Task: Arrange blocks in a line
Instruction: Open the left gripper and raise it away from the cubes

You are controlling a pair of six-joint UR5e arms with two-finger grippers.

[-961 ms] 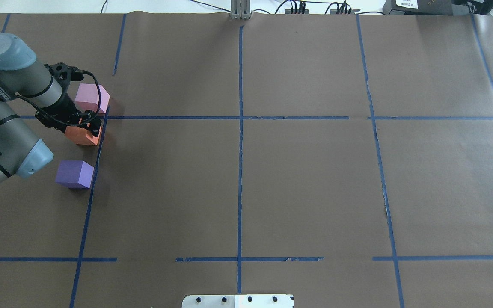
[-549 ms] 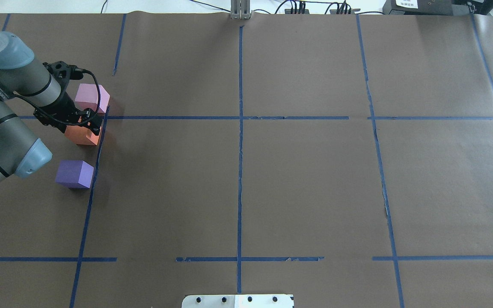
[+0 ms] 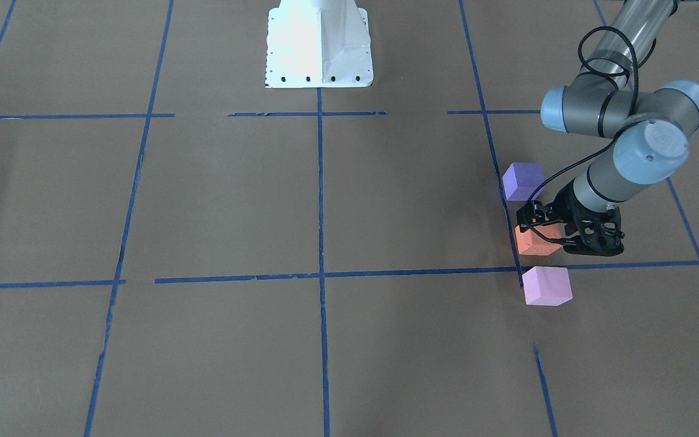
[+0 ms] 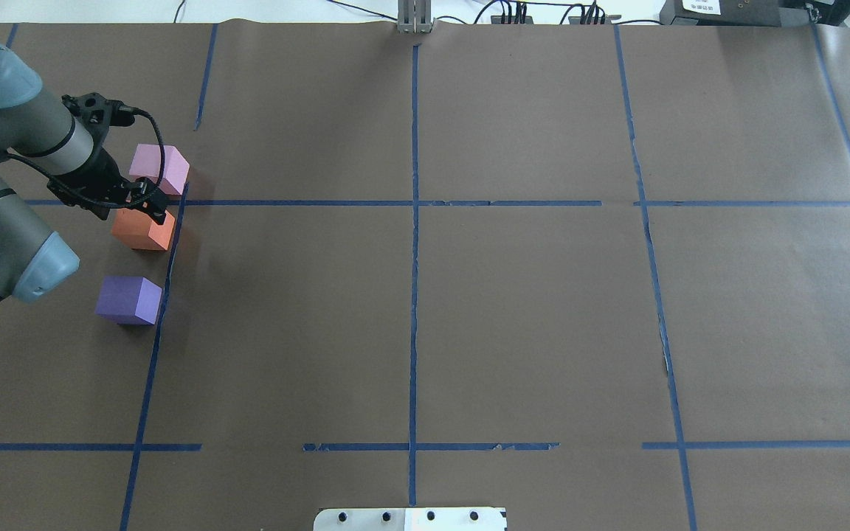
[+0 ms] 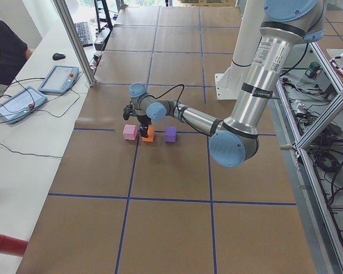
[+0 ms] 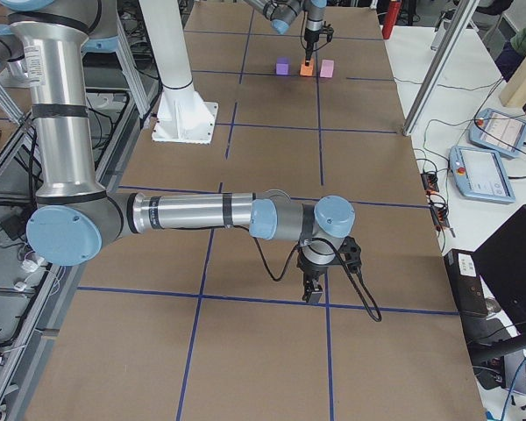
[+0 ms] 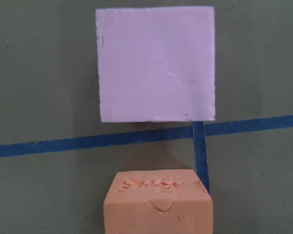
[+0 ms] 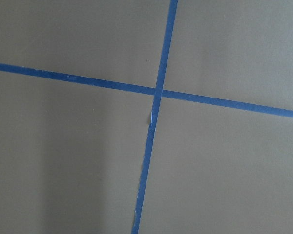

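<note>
Three blocks stand in a line along a blue tape strip at the table's left: pink block [image 4: 159, 166] farthest, orange block [image 4: 143, 230] in the middle, purple block [image 4: 128, 299] nearest. My left gripper [image 4: 150, 209] hovers just above the orange block's far edge and looks open and empty; the front view shows it [image 3: 537, 224] over the orange block [image 3: 534, 243]. The left wrist view looks down on the dented orange block [image 7: 158, 204] and the pink block [image 7: 156, 63]. My right gripper [image 6: 314, 294] points down over bare table far from the blocks; I cannot tell its state.
Brown paper with blue tape grid lines [image 4: 414, 203] covers the table. The robot's white base plate [image 3: 319, 42] stands at the near middle edge. Operators' tablets [image 5: 20, 103] lie on the white bench beyond the far edge.
My left arm has moved up a little, and the gripper has lifted off the orange block. All three blocks stay where they were.
</note>
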